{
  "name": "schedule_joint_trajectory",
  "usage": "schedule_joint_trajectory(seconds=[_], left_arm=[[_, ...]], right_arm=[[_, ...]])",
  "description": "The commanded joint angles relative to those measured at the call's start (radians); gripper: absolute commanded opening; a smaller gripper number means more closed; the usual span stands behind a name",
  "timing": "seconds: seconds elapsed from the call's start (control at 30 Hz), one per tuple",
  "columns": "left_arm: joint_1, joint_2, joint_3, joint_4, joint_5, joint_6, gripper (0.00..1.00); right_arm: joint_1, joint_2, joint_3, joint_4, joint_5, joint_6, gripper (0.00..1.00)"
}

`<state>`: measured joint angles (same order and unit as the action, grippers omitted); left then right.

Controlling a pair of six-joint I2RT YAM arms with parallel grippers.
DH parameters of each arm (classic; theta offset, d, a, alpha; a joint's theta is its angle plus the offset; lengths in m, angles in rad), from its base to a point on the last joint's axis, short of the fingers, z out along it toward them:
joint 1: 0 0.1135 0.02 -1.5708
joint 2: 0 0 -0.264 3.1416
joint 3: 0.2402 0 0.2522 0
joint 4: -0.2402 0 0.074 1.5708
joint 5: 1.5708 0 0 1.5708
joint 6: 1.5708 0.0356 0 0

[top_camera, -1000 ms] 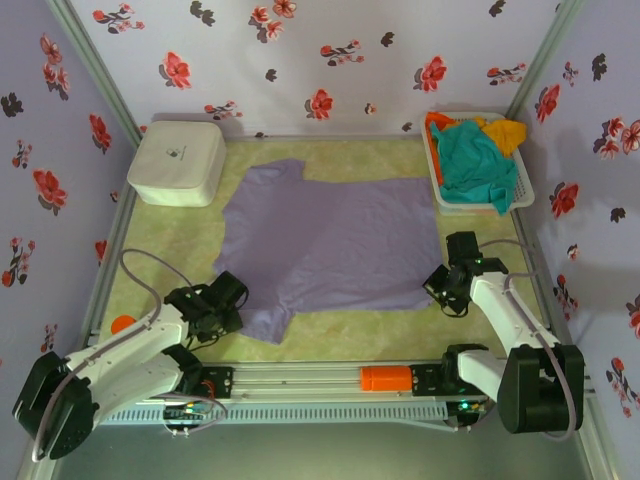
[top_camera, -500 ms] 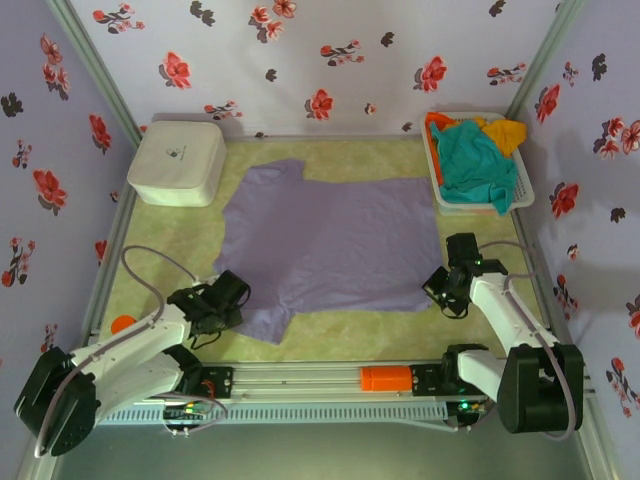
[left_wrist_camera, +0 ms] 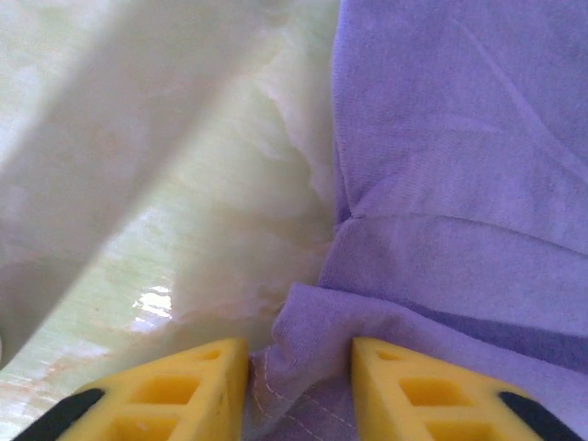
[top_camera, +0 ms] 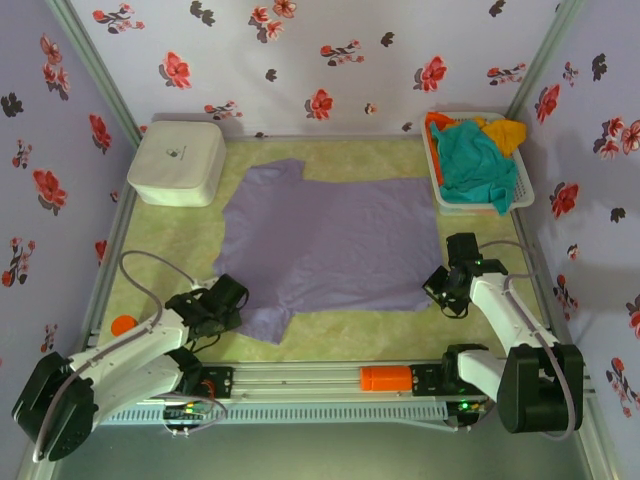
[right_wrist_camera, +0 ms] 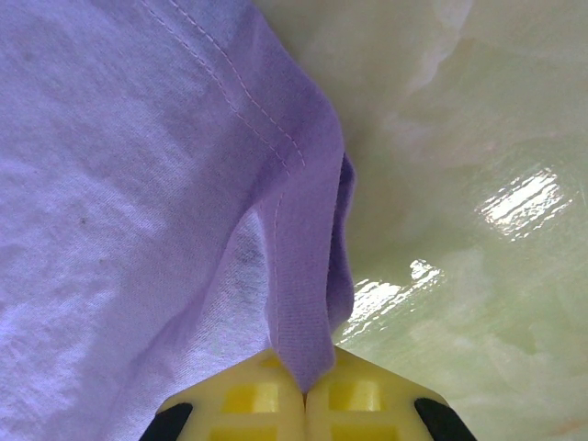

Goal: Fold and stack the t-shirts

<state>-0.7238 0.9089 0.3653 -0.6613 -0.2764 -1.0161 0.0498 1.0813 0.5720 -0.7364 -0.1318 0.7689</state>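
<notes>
A pale lavender t-shirt (top_camera: 330,240) lies spread flat on the green mat. My left gripper (top_camera: 228,303) is at the shirt's near-left sleeve. In the left wrist view its yellow fingers (left_wrist_camera: 197,386) stand apart and the left gripper (left_wrist_camera: 300,367) is open, with the bunched sleeve hem of the lavender shirt (left_wrist_camera: 459,138) between them. My right gripper (top_camera: 441,290) is at the shirt's near-right corner. In the right wrist view the right gripper (right_wrist_camera: 305,386) is shut on a fold of the hem of the lavender shirt (right_wrist_camera: 138,184). Teal (top_camera: 470,160), orange (top_camera: 438,122) and yellow (top_camera: 508,132) t-shirts lie heaped at the back right.
The heaped shirts sit in a white basket (top_camera: 520,195). A white rounded box (top_camera: 177,163) stands at the back left corner. Flowered walls close in three sides. An orange cylinder (top_camera: 385,378) lies on the rail between the arm bases.
The left gripper has shifted slightly at the sleeve edge. The right arm and the shirt have stayed put.
</notes>
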Motion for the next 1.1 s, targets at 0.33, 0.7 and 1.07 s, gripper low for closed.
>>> schedule_joint_trajectory(seconds=[0.33, 0.7, 1.07], left_arm=[[-0.004, -0.067, 0.185, -0.061, 0.130, -0.010, 0.00], [0.169, 0.120, 0.914, -0.316, 0.107, 0.289, 0.00], [0.225, 0.135, 1.485, -0.403, 0.119, 0.543, 0.00]], right_arm=[[-0.010, -0.081, 0.076, -0.006, -0.050, -0.042, 0.00], [-0.008, -0.112, 0.452, 0.055, -0.119, -0.080, 0.00], [-0.007, -0.114, 0.854, 0.038, -0.235, -0.122, 0.00]])
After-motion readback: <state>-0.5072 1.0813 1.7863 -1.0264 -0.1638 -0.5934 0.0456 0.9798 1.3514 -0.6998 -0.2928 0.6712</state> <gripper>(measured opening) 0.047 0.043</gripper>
